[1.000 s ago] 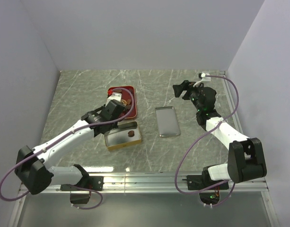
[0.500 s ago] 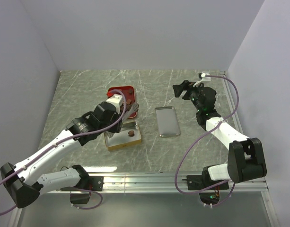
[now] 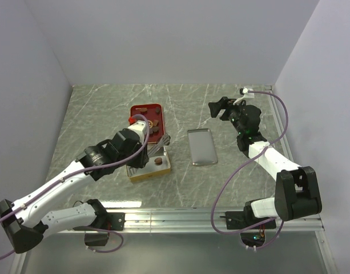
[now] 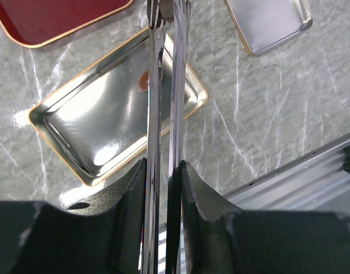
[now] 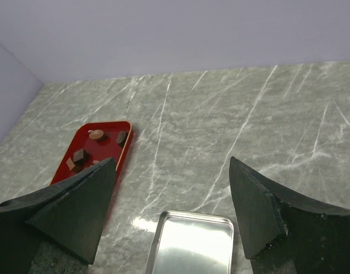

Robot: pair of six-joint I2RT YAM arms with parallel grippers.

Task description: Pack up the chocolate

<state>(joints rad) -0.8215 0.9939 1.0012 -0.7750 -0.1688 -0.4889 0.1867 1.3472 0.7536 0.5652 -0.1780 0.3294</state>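
The red tray (image 3: 146,105) holds most of the chocolate (image 5: 96,135). One piece lies in the gold tin (image 4: 95,131). The lid (image 3: 201,147) lies near. The left gripper (image 4: 163,165) clamps metal tongs (image 4: 178,85) above the tin. The right gripper (image 5: 172,165) is spread apart.

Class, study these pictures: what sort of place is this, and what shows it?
Probably a robotics lab test cell: a left arm and right arm bolted to a marble-patterned table, with plain white walls boxing it in.
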